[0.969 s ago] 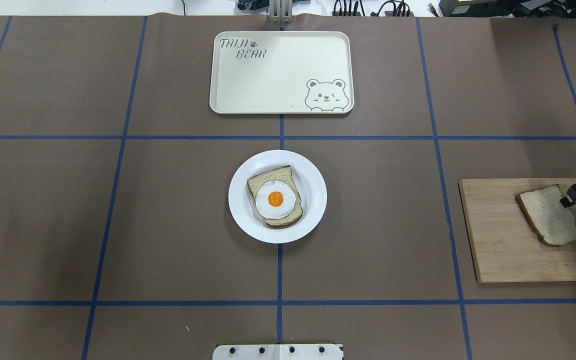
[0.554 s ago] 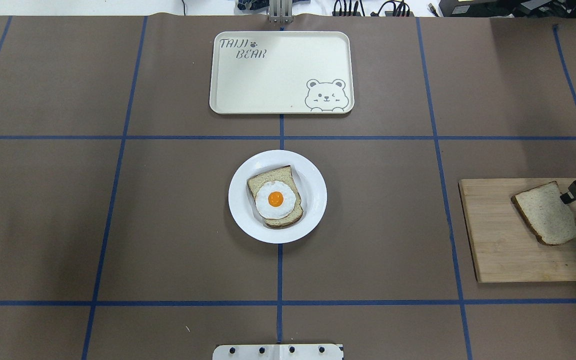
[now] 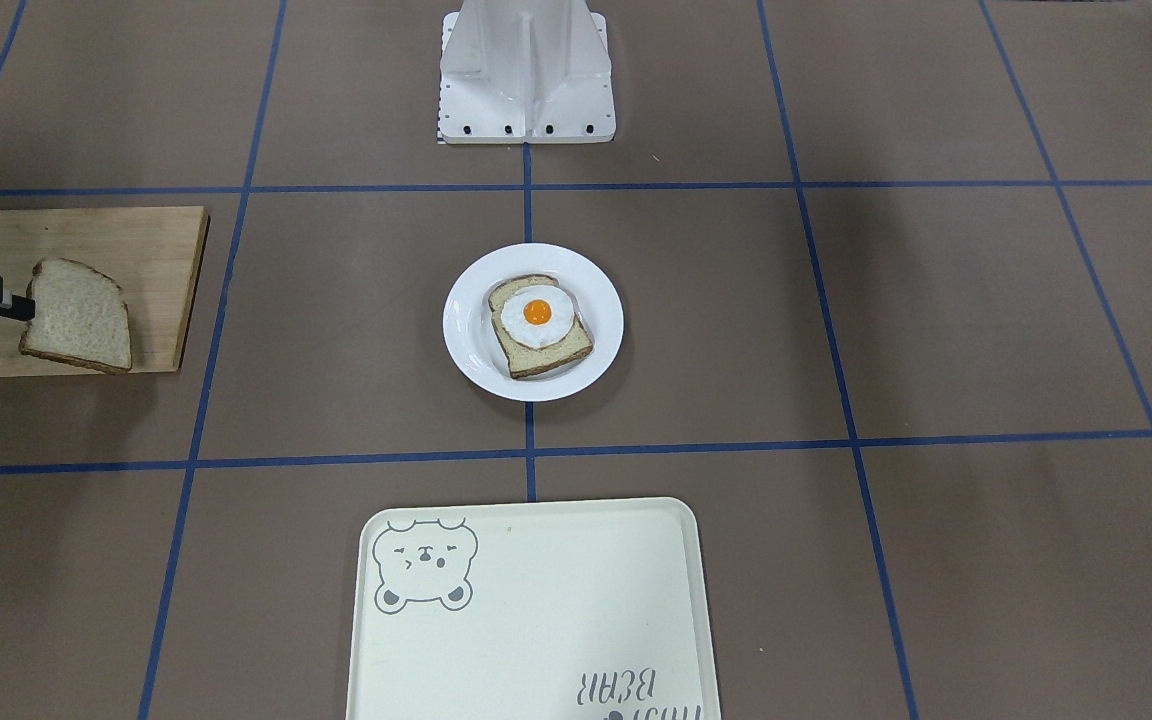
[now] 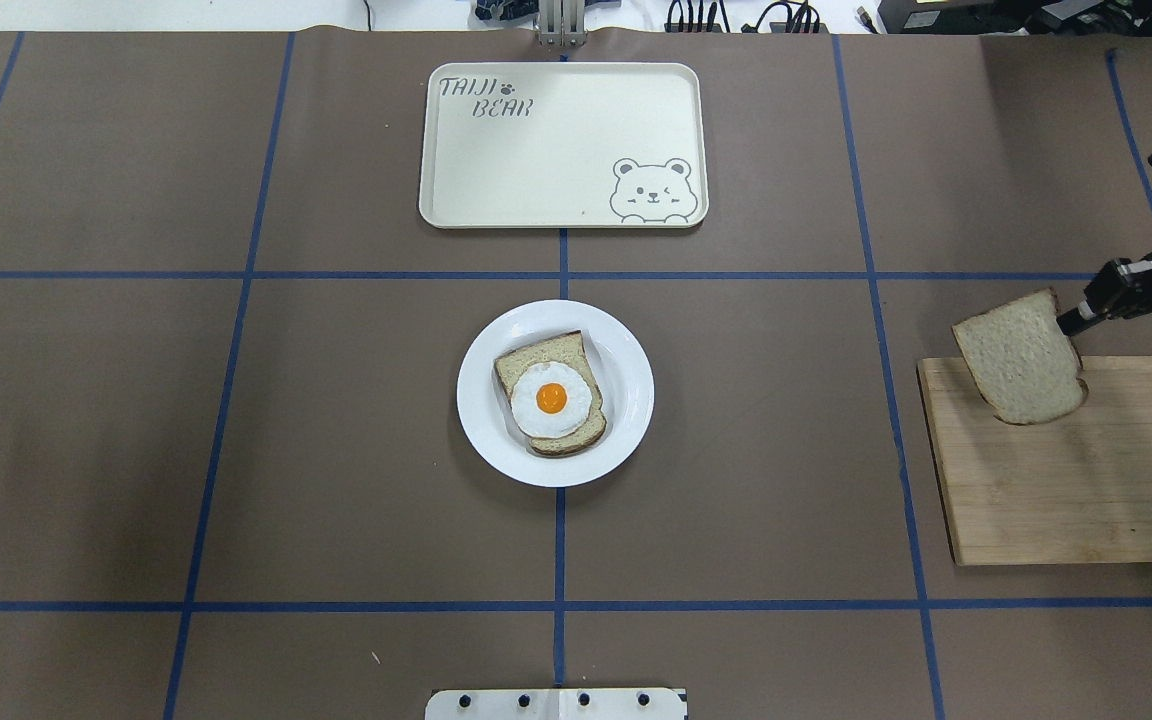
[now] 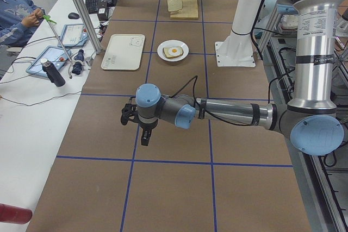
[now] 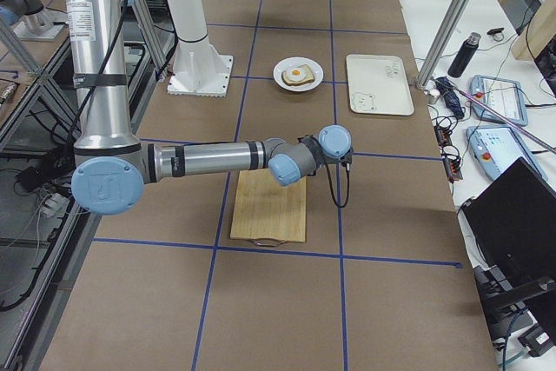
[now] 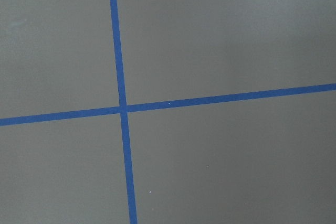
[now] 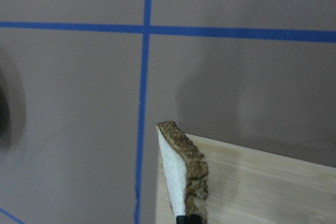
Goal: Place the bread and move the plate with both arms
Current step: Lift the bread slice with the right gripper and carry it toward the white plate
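The plain bread (image 4: 1021, 360) hangs by its edge from my right gripper (image 4: 1073, 321), which is shut on it. The slice is lifted above the far left corner of the wooden cutting board (image 4: 1086, 480). It also shows in the front view (image 3: 76, 315) and, edge-on, in the right wrist view (image 8: 184, 174). The white plate (image 4: 626, 400) sits at the table's middle and carries a slice topped with a fried egg (image 4: 551, 397). My left gripper (image 5: 143, 136) hovers over bare table far to the left. I cannot tell whether it is open.
The cream bear tray (image 4: 561, 145) lies beyond the plate at the table's far side. The robot's white base (image 3: 526, 70) stands at the near side. Blue tape lines cross the brown table cover (image 7: 123, 109).
My right gripper has lifted the bread off the cutting board and carried it up, towards the far side and a little towards the plate. The plate has not moved.
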Controlling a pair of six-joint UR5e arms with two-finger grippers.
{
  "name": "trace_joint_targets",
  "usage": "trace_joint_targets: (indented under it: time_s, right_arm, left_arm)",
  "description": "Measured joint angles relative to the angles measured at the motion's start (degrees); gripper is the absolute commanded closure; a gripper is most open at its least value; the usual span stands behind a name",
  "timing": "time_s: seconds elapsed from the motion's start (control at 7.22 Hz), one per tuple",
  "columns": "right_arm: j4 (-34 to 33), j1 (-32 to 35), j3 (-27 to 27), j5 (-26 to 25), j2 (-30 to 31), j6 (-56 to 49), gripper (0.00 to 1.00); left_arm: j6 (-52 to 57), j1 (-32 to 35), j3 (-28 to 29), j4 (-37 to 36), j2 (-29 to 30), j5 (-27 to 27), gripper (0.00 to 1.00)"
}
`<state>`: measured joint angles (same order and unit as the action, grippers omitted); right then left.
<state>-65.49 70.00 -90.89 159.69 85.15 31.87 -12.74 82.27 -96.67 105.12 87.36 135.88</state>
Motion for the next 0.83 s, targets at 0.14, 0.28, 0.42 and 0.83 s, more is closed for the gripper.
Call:
trace_joint_targets:
  time_s: [0.14, 0.28, 0.42, 0.83]
  right_arm:
    - [0.2, -0.2, -0.2, 1.1, -3.4, 5.6, 1.00]
    - [0.2, -1.1, -0.4, 2.0, -6.7, 10.4, 1.00]
    - [0.3, -3.2, -0.3, 2.7, -10.6, 15.6, 1.00]
    - [0.1, -11.9, 0.2, 2.1, -22.1, 25.0, 1.00]
  left_arm:
    - [0.0, 0.0, 0.1, 0.0, 0.0, 0.0, 0.01]
    - [0.0, 0.0, 0.2, 0.0, 0.0, 0.0, 0.01]
    - [0.0, -0.1, 0.2, 0.0, 0.0, 0.0, 0.01]
    - [-0.1, -0.1, 0.1, 0.0, 0.0, 0.0, 0.01]
